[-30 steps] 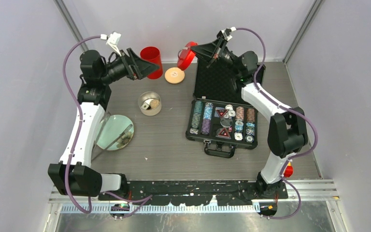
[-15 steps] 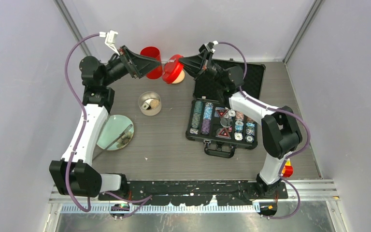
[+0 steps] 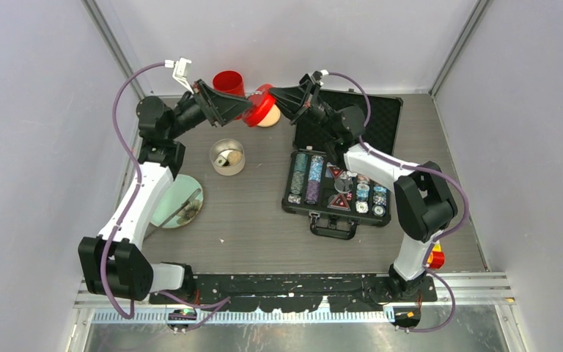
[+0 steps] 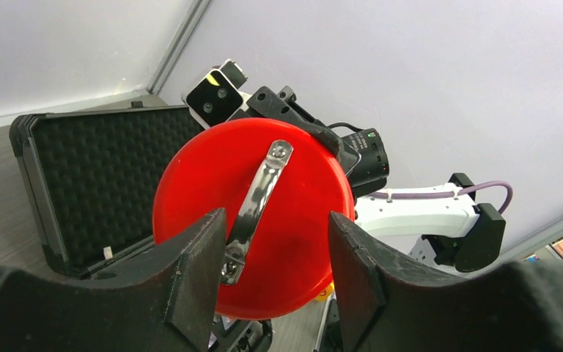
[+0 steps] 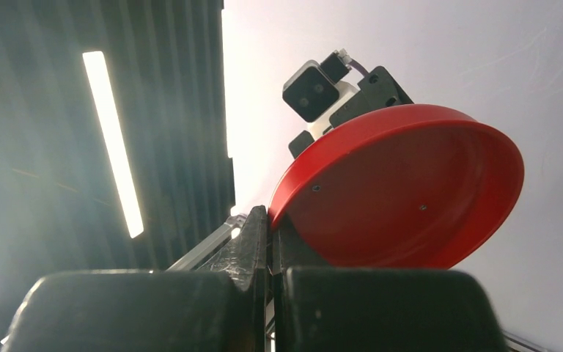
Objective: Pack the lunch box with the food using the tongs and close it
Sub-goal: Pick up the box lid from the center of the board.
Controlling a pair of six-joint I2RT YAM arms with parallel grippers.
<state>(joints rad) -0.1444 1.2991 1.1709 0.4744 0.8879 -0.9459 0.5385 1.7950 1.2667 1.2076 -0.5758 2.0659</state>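
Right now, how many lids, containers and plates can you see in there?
Lids: 2, the red lid and the cream lid
Containers: 3, the red canister, the steel tin and the black case
Plates: 1, the glass plate
Total: 6

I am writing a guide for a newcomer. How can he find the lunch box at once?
Start at the open black case of poker chips. Left of it stands the lunch box, a small round steel tin. It is shiny and walled, unlike the flat round plate near it.
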